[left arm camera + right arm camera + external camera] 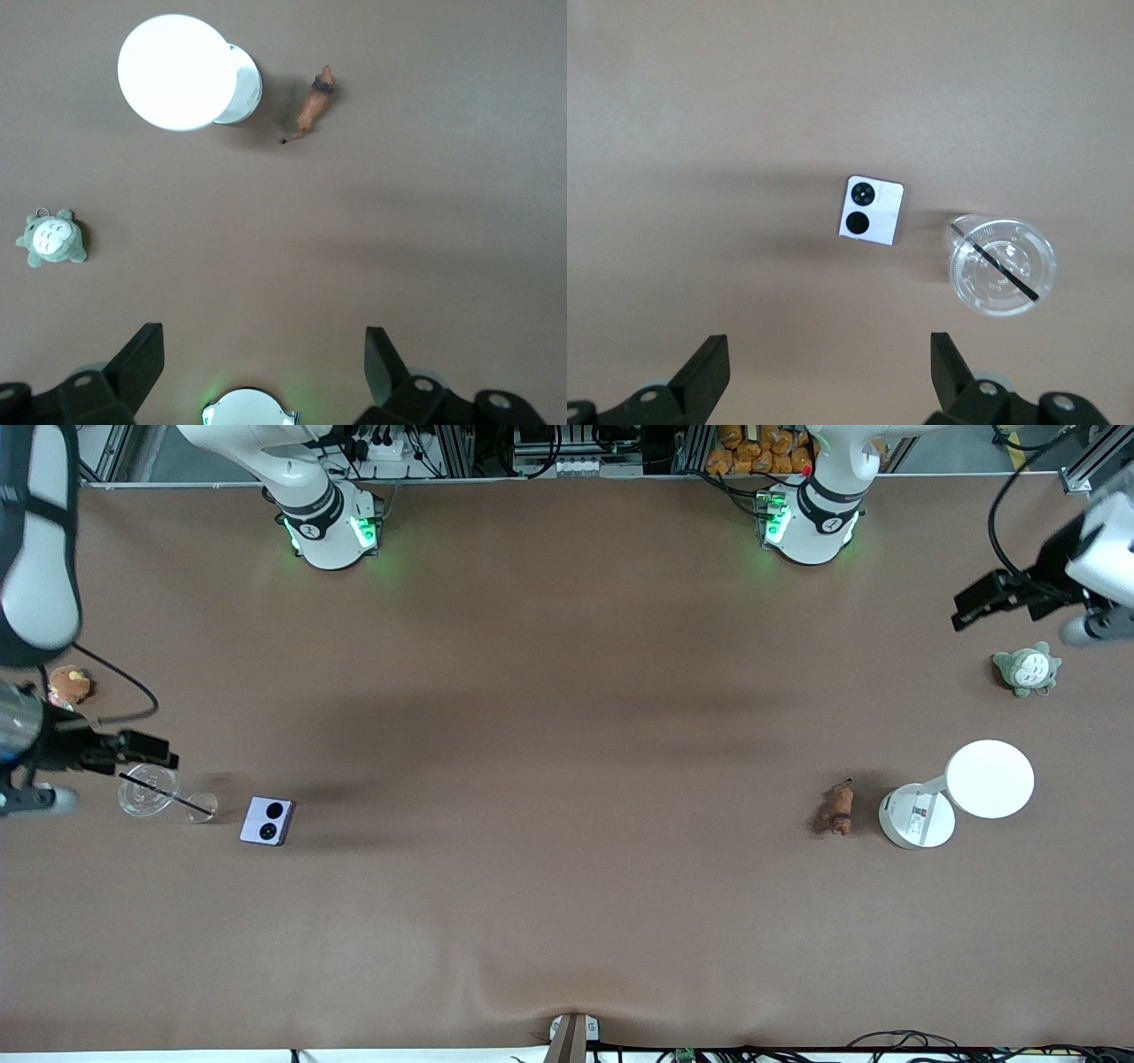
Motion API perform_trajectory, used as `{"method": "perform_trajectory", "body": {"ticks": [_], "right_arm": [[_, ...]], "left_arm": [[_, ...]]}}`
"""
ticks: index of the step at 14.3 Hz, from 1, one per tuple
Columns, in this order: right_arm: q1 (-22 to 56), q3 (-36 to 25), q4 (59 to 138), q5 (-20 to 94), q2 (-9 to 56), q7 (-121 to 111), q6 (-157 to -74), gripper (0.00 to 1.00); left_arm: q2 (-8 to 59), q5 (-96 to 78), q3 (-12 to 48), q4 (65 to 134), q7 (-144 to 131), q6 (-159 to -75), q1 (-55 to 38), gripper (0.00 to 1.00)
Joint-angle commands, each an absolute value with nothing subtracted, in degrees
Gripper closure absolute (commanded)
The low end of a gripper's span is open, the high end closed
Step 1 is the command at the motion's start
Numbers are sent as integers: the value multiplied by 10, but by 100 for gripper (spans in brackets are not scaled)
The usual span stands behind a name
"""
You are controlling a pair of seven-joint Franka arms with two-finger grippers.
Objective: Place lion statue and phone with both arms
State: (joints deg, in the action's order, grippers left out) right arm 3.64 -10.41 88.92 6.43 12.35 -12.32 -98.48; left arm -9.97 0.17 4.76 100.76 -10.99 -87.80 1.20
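Both wide-jawed, the left gripper saw the lion statue; the right gripper the phone (at opposite bench ends).

Right arm cut off by the front view's edge; its gripper's fingertips show in the right wrist view. Left arm likewise cropped. Brown plush partly hidden under the right arm, details too small to tell.

Clear cup, white lamp, grey-green plush, brown plush.
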Motion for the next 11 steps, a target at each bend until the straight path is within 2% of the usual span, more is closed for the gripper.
{"method": "perform_trajectory", "body": {"ticks": [1, 4, 7, 11], "right_arm": [[-24, -16, 899, 4, 59, -78, -954, 0], [-33, -9, 898, 3, 12, -57, -899, 0], [-30, -8, 877, 4, 1, 3, -845, 0], [-25, 2, 861, 1, -9, 23, -813, 0]], "left_arm": [[-126, -8, 44, 1037, -97, -895, 8, 0], [-128, -8, 45, 1028, -91, -888, 9, 0], [-120, -8, 45, 1005, -72, -862, 8, 0], [-109, -4, 47, 981, -76, -858, 8, 0]]}}
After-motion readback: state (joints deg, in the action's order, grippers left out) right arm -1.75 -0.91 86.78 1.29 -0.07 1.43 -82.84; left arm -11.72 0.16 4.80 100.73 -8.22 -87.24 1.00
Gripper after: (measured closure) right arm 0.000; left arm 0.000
